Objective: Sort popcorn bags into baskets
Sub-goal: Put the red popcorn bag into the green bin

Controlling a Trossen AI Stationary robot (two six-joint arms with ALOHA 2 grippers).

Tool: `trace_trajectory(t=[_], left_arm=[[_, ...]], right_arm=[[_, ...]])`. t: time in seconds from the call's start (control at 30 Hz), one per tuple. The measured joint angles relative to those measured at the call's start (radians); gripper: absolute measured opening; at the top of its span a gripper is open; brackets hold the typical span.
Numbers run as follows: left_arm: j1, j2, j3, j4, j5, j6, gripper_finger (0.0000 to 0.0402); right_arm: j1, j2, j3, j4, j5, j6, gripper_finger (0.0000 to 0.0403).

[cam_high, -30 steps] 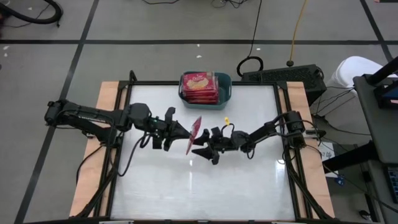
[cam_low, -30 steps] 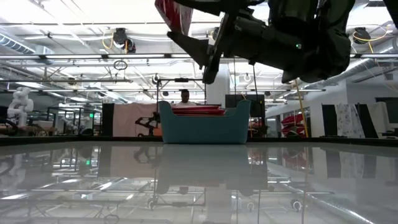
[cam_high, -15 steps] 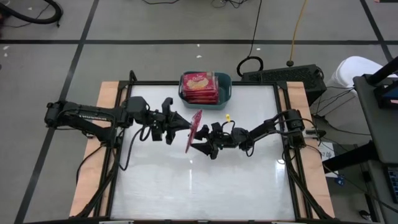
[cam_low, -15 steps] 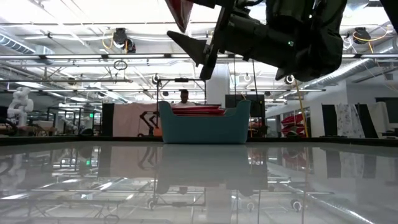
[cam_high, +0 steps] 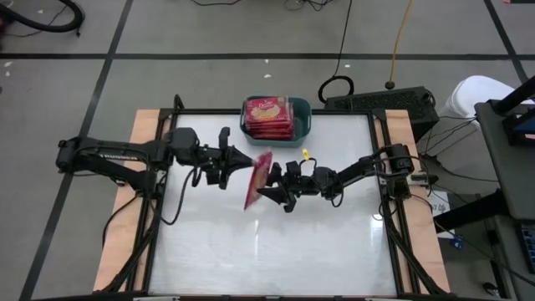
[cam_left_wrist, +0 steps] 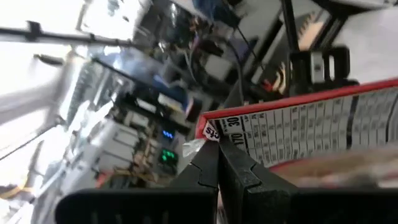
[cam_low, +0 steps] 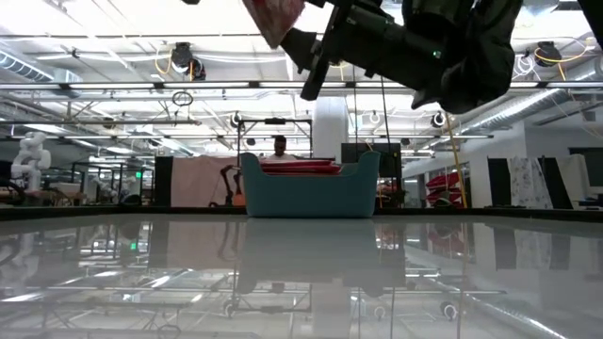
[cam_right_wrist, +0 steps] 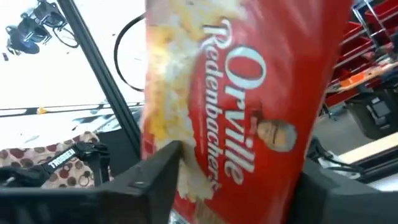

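Above mid-tabletop, the left claw (cam_high: 247, 158) pinched the popcorn bag (cam_high: 258, 177) corner; the right claw (cam_high: 266, 193) straddled it, unclosed; grip squarely before release advised.

Flat red popcorn packet (cam_right_wrist: 242, 106) just ahead of the right gripper's dark fingers (cam_right_wrist: 146, 180): motion-blurred, upper and lower ends cut off by the frame. Lower print unreadable.

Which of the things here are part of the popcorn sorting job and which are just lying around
Part of the job:
held popcorn bag
teal basket
bags stacked in it
left gripper, shut on the held bag's edge
right gripper, by that bag

Just lying about:
black cable loop
black box beyond the table
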Motion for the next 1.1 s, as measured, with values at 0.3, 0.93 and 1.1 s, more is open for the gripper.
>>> trace_trajectory(t=[0.3, 0.93, 1.1], left_arm=[[0.040, -0.047, -0.001, -0.072, -0.160, -0.107, 0.0009], [0.045, -0.066, -0.001, -0.479, -0.723, -0.987, 0.0201], [0.039, -0.066, -0.047, -0.431, -0.444, -1.028, 0.0184]], right_arm=[[-0.102, -0.010, -0.002, -0.043, -0.189, 0.014, 0.0033], [-0.608, -0.441, 0.458, -1.773, -0.204, -0.694, 0.0008], [-0.732, -0.305, 0.755, -2.077, -0.301, -0.889, 0.0008]])
